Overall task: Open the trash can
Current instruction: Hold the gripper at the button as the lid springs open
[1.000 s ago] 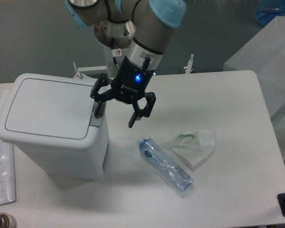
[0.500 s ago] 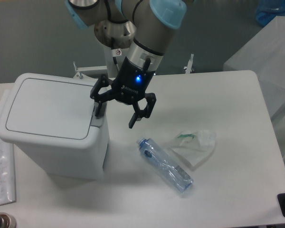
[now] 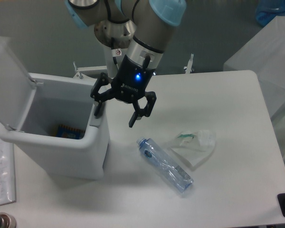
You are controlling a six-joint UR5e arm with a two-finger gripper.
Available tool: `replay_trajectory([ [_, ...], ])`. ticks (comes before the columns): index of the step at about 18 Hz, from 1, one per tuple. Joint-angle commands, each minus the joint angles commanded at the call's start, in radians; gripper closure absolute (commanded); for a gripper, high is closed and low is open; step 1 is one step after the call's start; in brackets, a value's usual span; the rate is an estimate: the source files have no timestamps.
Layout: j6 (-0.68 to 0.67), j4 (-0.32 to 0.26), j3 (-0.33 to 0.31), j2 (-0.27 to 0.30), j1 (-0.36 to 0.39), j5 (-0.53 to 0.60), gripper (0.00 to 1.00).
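Observation:
The white trash can [image 3: 71,154] stands at the left of the table. Its lid [image 3: 9,78] is swung up and stands open on the left side. Inside, a dark item with a yellow edge [image 3: 69,131] lies at the bottom. My gripper [image 3: 115,114] is open, with one finger [image 3: 99,107] down on the grey tab at the can's right rim and the other finger hanging over the table to the right of the can.
A clear plastic bottle with a blue cap [image 3: 164,165] lies on the table right of the can. A crumpled white wrapper [image 3: 194,146] lies beside it. A clear bag [image 3: 1,171] lies at the left edge.
The trash can lid, flat and shut half a second ago, has sprung up and now stands open. My gripper has stayed at the tab.

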Motion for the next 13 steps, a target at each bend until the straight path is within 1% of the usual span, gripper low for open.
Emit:
replay_trajectory([
  [7,-0.002,0.000,0.008,0.000,0.000,-0.002,0.00],
  [11,0.003,0.002,0.049,-0.009,0.002,-0.002,0.00],
  [13,0.005,0.029,0.064,-0.012,0.014,-0.002,0.00],
])
